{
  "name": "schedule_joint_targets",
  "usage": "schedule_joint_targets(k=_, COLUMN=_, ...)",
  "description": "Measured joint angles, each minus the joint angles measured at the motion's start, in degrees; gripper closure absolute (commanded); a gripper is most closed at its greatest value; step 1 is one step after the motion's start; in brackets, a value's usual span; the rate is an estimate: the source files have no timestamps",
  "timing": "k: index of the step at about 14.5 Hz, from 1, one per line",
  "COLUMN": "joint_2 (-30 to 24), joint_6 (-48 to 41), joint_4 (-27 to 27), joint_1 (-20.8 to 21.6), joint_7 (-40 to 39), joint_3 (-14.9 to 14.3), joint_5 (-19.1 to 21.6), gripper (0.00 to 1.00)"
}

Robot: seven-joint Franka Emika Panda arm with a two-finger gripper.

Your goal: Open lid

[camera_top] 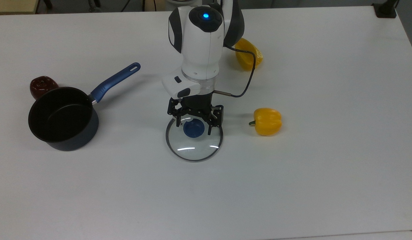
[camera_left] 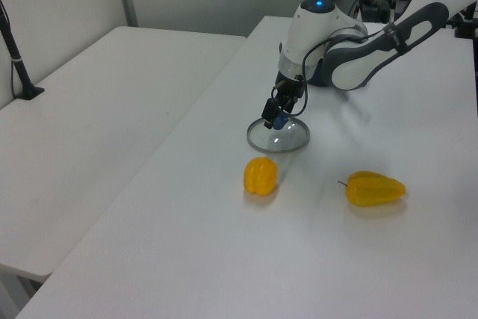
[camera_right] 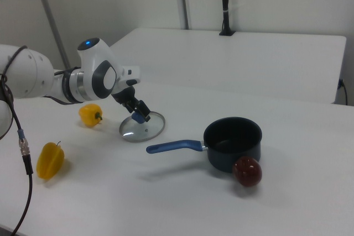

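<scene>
The end effector (camera_top: 193, 123) hangs straight over the glass lid (camera_top: 194, 144), its fingers (camera_top: 175, 115) spread apart on either side of the blue knob (camera_top: 193, 129) — released, with a gap showing between each finger and the knob in the top view. The lid lies flat on the white desk (camera_top: 326, 166), directly beneath the end effector, its metal rim resting on the surface.

Well off to the end effector's side, on the top view's left, stands the dark saucepan (camera_top: 63, 118), uncovered, its blue handle (camera_top: 114, 82) angled toward the arm; a dark red apple (camera_top: 42, 86) sits just behind the pan. On the top view's right of the end effector, near it, lies a yellow bell pepper (camera_top: 267, 121) — a second yellow pepper (camera_top: 247, 54) lies farther back, partly behind the arm.
</scene>
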Motion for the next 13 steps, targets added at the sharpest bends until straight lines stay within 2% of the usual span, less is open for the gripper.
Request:
schedule_joint_targets(k=3, joint_2=-0.72, joint_6=-1.29, joint_4=0.32, joint_1=-0.01, joint_7=0.00, joint_3=0.00, joint_5=-0.01, gripper=0.00)
schedule_joint_targets(k=7, joint_2=-4.78, joint_6=-9.20, joint_4=1.27, joint_1=0.01, joint_7=-0.28, joint_3=0.00, joint_5=-0.02, gripper=0.00)
schedule_joint_targets(k=13, joint_2=-13.91, joint_6=-26.27, joint_4=1.49, joint_1=-0.04, joint_7=-9.94, joint_3=0.00, joint_5=0.58, gripper=0.00)
